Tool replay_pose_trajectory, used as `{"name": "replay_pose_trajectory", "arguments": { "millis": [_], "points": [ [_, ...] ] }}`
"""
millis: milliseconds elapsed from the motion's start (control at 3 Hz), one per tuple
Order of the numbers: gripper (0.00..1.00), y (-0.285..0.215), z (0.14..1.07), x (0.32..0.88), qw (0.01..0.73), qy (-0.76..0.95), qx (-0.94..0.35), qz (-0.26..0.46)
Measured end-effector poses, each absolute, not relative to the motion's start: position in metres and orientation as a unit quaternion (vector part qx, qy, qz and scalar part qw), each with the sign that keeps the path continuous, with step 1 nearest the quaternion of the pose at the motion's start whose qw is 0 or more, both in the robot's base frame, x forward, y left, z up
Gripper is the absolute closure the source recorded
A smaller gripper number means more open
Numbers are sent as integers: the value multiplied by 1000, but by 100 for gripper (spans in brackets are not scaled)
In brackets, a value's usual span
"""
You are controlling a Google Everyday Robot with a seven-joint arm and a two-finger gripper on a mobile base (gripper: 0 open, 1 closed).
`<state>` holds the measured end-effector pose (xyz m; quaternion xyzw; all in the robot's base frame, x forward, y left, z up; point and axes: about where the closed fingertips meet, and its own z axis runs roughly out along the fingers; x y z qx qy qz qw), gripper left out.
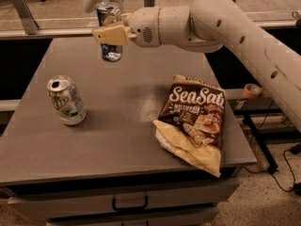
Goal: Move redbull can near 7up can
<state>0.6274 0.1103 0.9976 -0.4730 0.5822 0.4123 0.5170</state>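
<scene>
Claw (110,33) grips redbull can (112,53) aloft, covering its middle; 7up can (67,101) well apart.

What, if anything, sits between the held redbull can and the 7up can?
Nothing visible. The end effector holds the redbull can above the table; only its bare lower end lies toward the 7up can. The chip bag lies aside.

Table (123,134): 7up can (67,100) left, chip bag (194,121) right; jaws above rear.
</scene>
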Motion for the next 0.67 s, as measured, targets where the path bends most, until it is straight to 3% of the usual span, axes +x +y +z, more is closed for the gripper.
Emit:
{"name": "replay_pose_trajectory", "arguments": {
  "millis": [667],
  "points": [
    [100, 141, 965, 565, 506, 593, -458, 426]
  ]
}}
